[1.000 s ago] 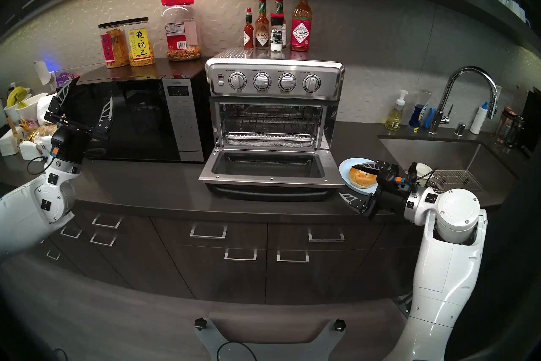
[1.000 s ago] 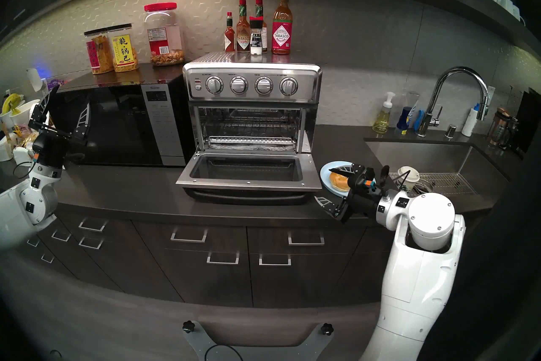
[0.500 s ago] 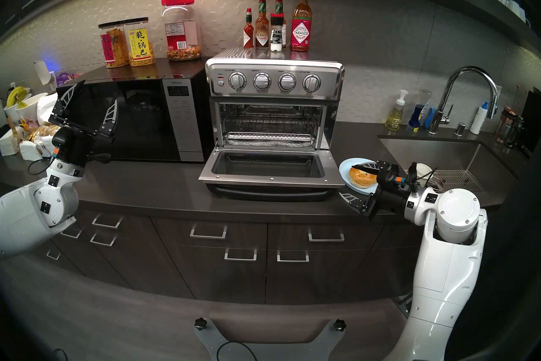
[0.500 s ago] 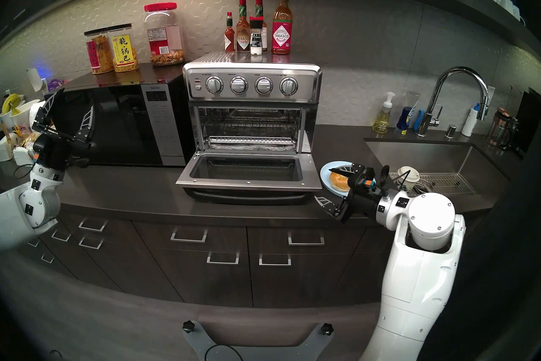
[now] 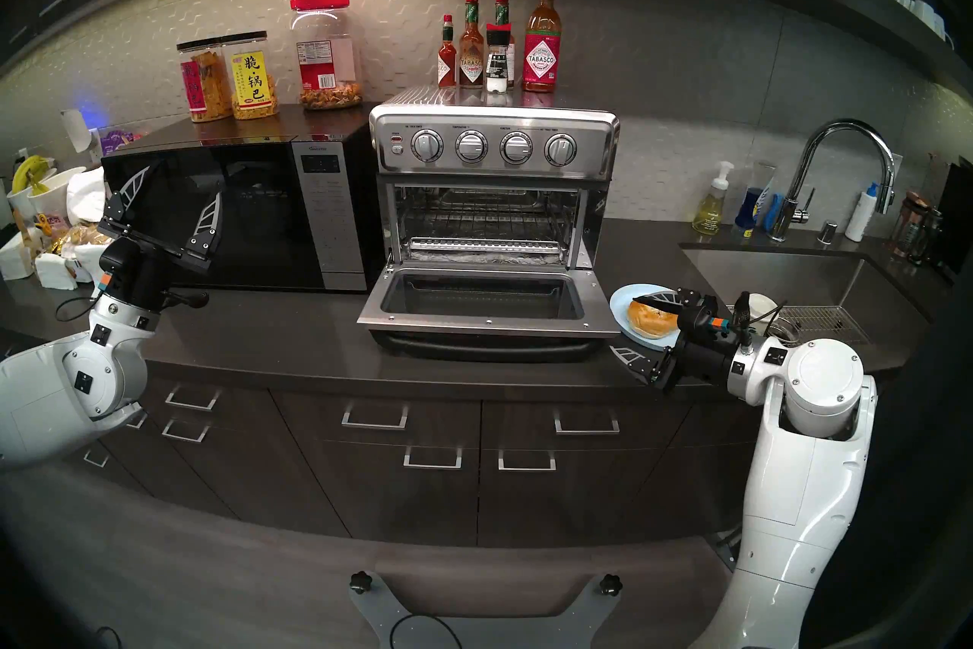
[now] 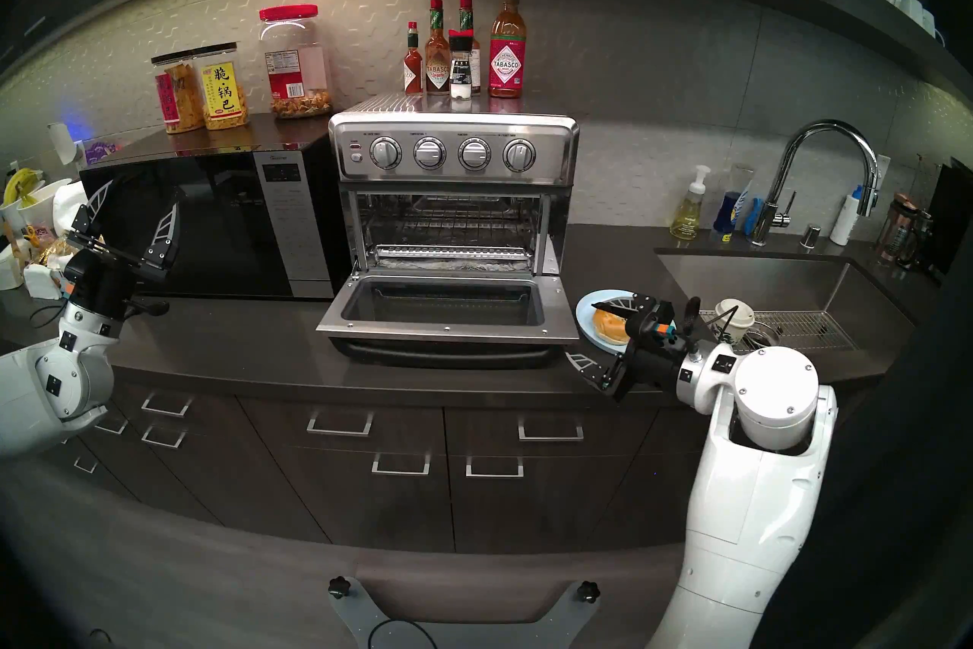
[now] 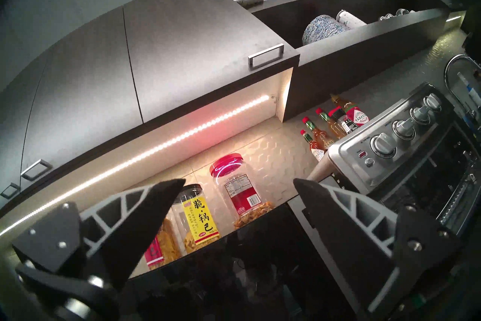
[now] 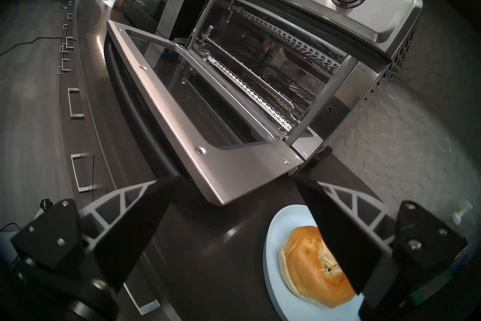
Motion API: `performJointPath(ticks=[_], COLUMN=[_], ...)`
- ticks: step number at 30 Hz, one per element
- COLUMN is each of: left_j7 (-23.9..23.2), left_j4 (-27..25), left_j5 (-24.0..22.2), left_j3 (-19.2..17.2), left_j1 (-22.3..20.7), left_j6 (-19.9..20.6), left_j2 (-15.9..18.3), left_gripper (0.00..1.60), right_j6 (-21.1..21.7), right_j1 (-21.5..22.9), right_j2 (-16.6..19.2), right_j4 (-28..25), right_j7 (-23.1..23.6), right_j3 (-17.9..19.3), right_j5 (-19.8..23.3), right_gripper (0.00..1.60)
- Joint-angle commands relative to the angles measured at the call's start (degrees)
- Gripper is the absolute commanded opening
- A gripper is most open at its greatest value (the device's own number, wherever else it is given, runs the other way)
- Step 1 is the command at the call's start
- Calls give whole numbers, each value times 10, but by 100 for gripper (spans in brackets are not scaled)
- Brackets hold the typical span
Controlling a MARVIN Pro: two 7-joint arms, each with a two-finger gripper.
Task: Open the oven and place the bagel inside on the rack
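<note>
**Bagel on plate, oven door down**

The bagel [image 5: 652,317] lies on a light blue plate [image 5: 624,300] right of the oven [image 5: 494,189], whose door [image 5: 487,311] hangs open, the rack [image 5: 484,244] bare. The right gripper [image 5: 639,329] has one finger over it, jaws wide, gripping nothing. The left gripper [image 5: 176,197], spread and empty, faces the microwave [image 5: 237,216].

The dark countertop [image 5: 295,347] carries the microwave [image 5: 237,216], the oven [image 5: 492,189] and the plate [image 5: 624,297] — all 3 stand directly on it.
</note>
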Motion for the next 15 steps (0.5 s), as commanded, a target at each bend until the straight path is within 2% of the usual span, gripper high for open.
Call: performJointPath(ticks=[1,15], left_j7=[-11,-45], left_j4=[-9,-17], left_j5=[-25,-68], left_j3=[-16,-33], left_j1=[10,28], left_j6=[-1,-1], left_j2=[10,13], left_gripper=[160,160], right_j6=[-1,-1], right_j1=[7,7], right_j2=[0,0], right_j4=[-11,-12], right_j7=[-1,-1], right_j3=[-1,-1], right_j5=[4,4], right_gripper=[160,160])
